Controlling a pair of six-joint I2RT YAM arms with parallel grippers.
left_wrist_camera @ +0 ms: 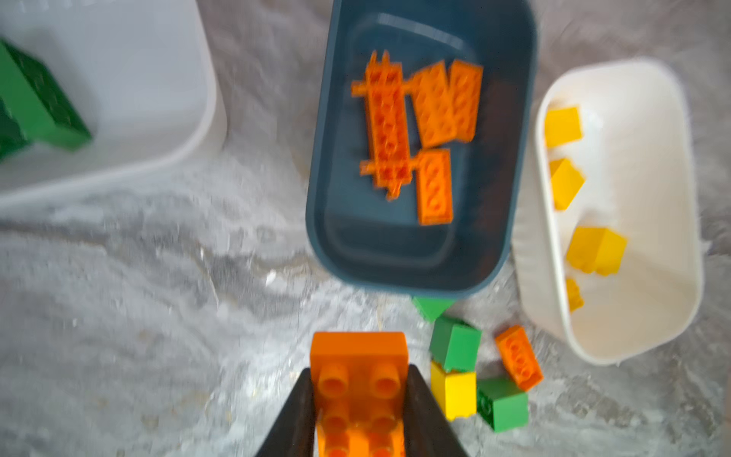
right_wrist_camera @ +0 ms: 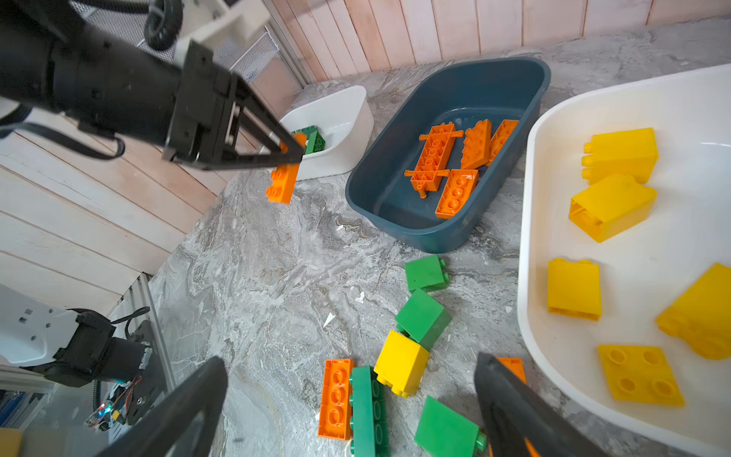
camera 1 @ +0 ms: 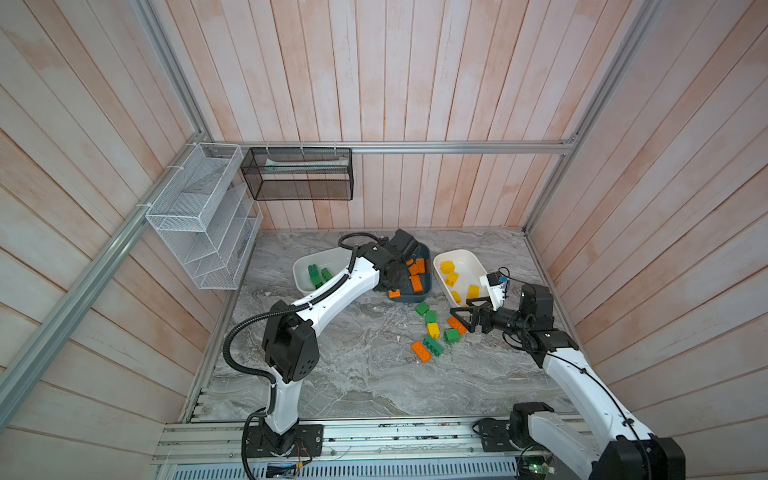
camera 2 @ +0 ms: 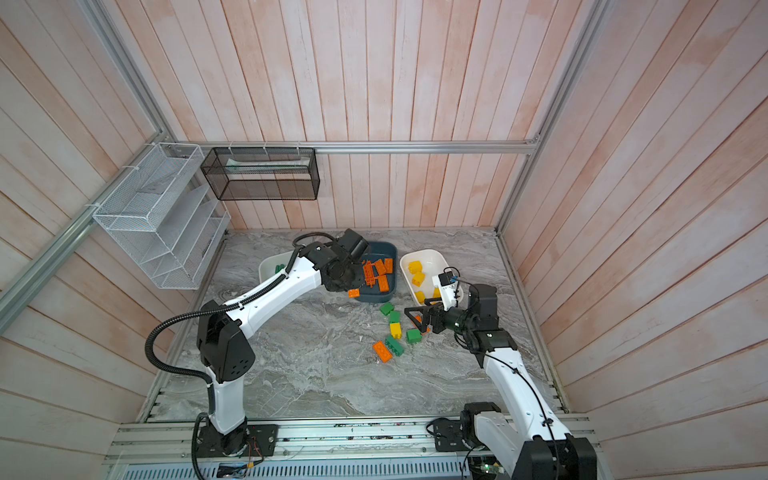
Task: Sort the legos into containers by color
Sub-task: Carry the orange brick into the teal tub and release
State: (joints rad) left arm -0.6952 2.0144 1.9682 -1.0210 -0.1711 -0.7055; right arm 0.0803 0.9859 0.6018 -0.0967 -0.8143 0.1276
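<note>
While in left gripper, orange brick end-down.

Top views: high, looking down, far. Wrist cams: close, past own fingers; both share teal tub beyond fingertips.

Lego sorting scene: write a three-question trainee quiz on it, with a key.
1. What does the left gripper hold?
A. a green brick
B. an orange brick
C. nothing
2. True or false: the right gripper is shut on a yellow brick.
3. Fill in: the dark teal tub contains only ____ bricks.

Key: 1 B; 2 false, its fingers stand wide open and hold nothing; 3 orange.
</note>
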